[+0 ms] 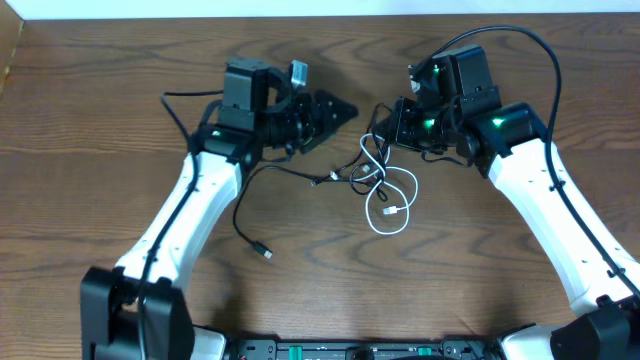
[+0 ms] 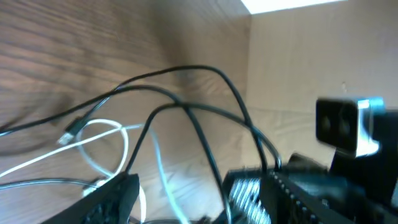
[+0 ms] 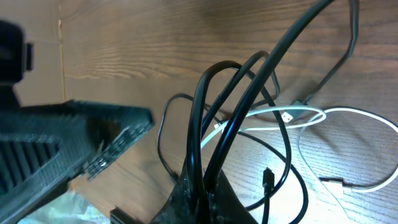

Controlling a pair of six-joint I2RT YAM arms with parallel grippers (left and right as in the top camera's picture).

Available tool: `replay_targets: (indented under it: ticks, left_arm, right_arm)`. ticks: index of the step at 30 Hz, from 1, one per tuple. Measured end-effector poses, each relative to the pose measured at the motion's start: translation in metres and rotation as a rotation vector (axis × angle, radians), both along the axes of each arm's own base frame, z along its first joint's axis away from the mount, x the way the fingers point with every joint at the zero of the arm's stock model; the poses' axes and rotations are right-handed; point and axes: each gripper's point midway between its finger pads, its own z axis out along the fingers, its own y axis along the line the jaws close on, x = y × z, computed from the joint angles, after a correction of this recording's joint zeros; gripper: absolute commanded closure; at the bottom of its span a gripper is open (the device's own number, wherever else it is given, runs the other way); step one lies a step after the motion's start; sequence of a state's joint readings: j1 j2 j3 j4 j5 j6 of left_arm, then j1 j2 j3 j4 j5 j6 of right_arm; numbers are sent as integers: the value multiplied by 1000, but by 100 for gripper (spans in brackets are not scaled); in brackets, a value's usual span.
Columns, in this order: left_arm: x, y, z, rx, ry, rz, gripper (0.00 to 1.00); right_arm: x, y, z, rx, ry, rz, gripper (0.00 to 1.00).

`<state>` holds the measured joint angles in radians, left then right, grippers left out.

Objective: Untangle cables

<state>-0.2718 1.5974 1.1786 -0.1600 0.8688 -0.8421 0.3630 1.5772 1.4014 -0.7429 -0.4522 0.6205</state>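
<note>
Currently the cables sit at mid-table, between the two arms. The black cable (image 1: 330, 178) and the white cable (image 1: 394, 211) are looped through one another. I note that the white cable forms a rounded loop on the near side of the knot, with its small plug lying inside that loop. The black cable trails away to the left across the table (image 1: 100, 120) and ends in a small plug near the left arm's white link.

Several loops of the black cable rise toward the right gripper (image 1: 383, 122), which sits just beyond the knot on its right side. On the right wrist camera I see these black strands gathering at the two shut fingertips, with the left gripper's ribbed finger (image 3: 81, 140) off to the side. I cannot tell whether the right claw is clamped on the strands or merely has them draped over it.

The left gripper (image 1: 345, 108) points toward the knot from the left and stands apart from it in the overhead view. On its wrist camera the fingers (image 2: 115, 196) are spread wide, with black and white strands crossing the view ahead of them. I cannot confirm any contact there.
</note>
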Motion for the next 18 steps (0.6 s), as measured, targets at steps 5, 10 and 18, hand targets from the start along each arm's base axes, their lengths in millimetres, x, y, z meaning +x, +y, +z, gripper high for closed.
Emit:
replay_targets:
  ticks: [5, 10, 18]
  left_arm:
    - [12, -22, -7, -100, 31, -42, 37]
    - [1, -44, -29, -148, 162, -110, 41]
    - [-8, -56, -28, -169, 201, -134, 69]
  right_arm:
    - [-1, 0, -1, -3, 1, 2, 99]
    - [0, -2, -1, -6, -1, 3, 99]
    - [-2, -5, -3, -16, 9, 6, 99]
